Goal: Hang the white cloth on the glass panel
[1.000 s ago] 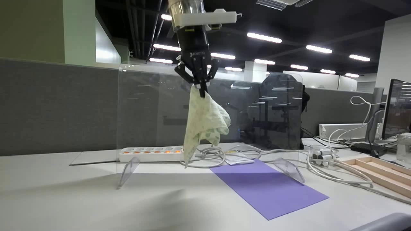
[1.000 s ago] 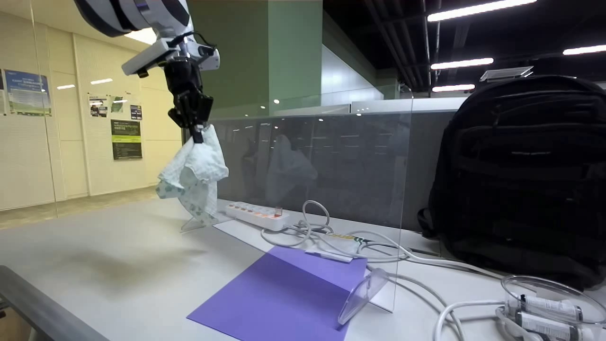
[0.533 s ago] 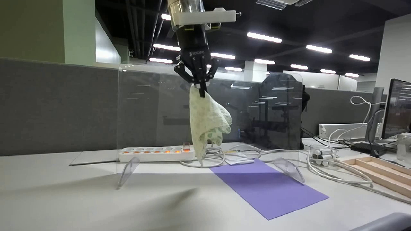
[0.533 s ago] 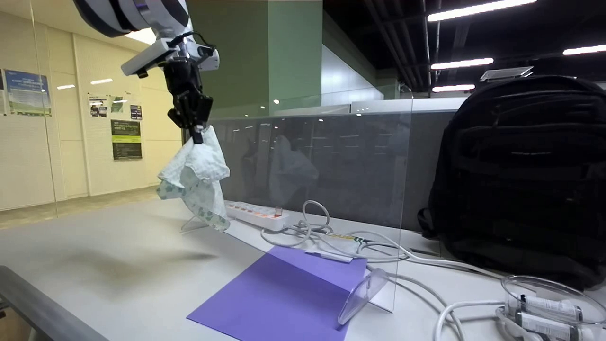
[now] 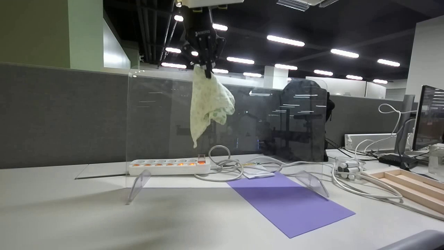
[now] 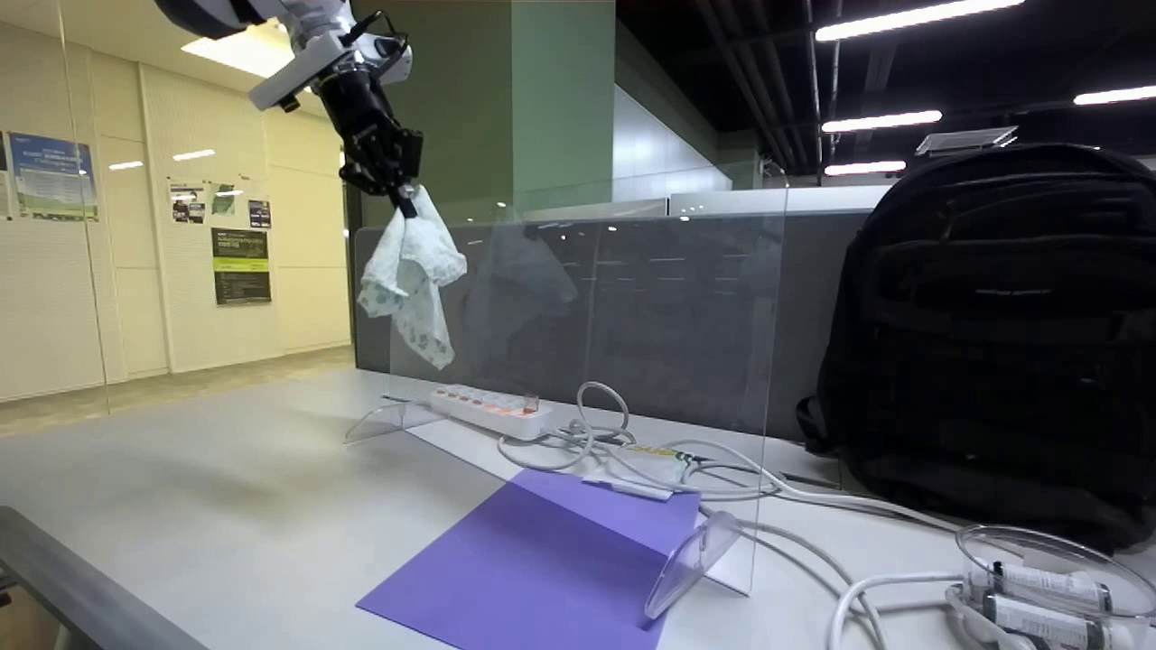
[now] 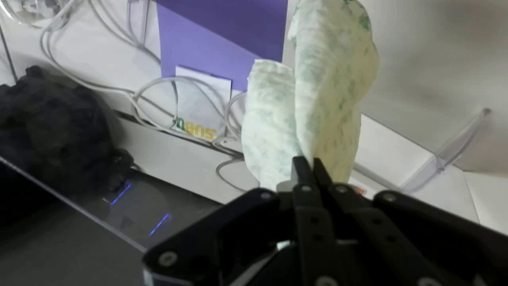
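We see the hand [image 5: 208, 73] clenched on the upper end of the white cloth [image 5: 210, 100], which dangles below the hand, clear of the worktop [image 5: 86, 222]; near the hand, the glass panel [image 5: 152, 119] stands upright.

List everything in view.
table: one, white, foreground
panel: one, clear, upright on table
feet: two, clear, panel's base
cloth: one, white with green, above table
sheet: one, purple, partly beneath panel
power strip: one, white, behind panel
cables: several, white, on table
packet: one, white, overlapping sheet
backpack: one, black, behind panel
container: one, clear, beside cables
bottles: several, mostly white, in container
monitor: one, black, on table
tray: one, tan, near monitor
partition: one, grey, background
posters: several, multicoloured, beyond table
lights: several, white, overhead
hand: one, black, gripping cloth
arm: one, mostly white, above hand
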`<state>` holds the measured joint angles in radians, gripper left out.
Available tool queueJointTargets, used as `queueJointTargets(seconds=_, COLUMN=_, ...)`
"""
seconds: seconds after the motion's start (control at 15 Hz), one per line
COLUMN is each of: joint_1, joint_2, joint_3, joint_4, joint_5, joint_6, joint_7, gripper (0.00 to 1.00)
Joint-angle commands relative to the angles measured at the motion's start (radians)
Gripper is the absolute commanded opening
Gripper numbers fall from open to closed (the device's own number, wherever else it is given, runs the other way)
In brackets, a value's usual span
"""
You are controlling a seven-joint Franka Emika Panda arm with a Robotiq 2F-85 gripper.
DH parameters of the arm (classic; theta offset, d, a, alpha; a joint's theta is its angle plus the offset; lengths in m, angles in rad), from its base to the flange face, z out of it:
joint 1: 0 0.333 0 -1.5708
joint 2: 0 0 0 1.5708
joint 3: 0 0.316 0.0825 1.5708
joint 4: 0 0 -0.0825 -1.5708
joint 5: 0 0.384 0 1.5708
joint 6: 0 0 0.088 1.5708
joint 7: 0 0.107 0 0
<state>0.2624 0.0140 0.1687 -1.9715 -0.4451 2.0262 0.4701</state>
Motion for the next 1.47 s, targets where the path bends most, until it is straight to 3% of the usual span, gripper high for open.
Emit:
queueJointTargets(seconds=0.0, joint_1=-0.015, joint_2=0.016, joint_3=0.017, joint_4=0.120, joint_5=-0.034, joint_6=-0.016, joint_7=-0.018, gripper=0.01)
queueJointTargets(seconds=0.47, joint_1=-0.010, joint_2=0.010, joint_3=0.034, joint_4=0.249, joint_5=-0.055, joint_6=0.001, joint_7=-0.056, gripper=0.01)
queueJointTargets(seconds=0.87, joint_1=0.006, joint_2=0.024, joint_3=0.062, joint_4=0.384, joint_5=-0.155, joint_6=-0.002, joint_7=-0.029, gripper=0.01)
queueJointTargets(seconds=1.13, joint_1=-0.010, joint_2=0.020, joint_3=0.054, joint_4=0.417, joint_5=-0.189, joint_6=0.002, joint_7=-0.010, gripper=0.01)
queueJointTargets(seconds=1.4, joint_1=-0.040, joint_2=0.025, joint_3=0.032, joint_4=0.401, joint_5=-0.150, joint_6=0.012, joint_7=0.014, gripper=0.01)
